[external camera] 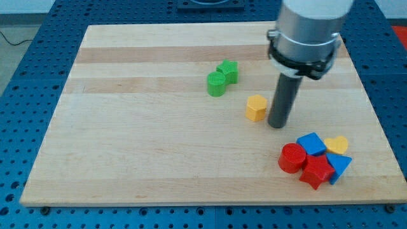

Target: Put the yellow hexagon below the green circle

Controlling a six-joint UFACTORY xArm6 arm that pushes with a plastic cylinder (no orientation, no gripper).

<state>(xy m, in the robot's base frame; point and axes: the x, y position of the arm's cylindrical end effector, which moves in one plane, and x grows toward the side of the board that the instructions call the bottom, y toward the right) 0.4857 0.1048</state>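
A pale wooden board (159,152) lies on a blue perforated table (25,76) — evenly lit.

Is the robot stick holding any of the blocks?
No, nothing is held. My tip only pushes; it stands just to the view's right of the yellow hexagon, with a thin gap between them.

Upright dark rod under a silver-grey wrist, my tip (277,125) on the board.

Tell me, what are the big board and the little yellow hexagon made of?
The big pale wooden board looks like wood: light planks with grain lines and a smooth matt finish. The small yellow hexagon block is evenly coloured with no grain, so probably plastic or painted wood; I cannot tell which.
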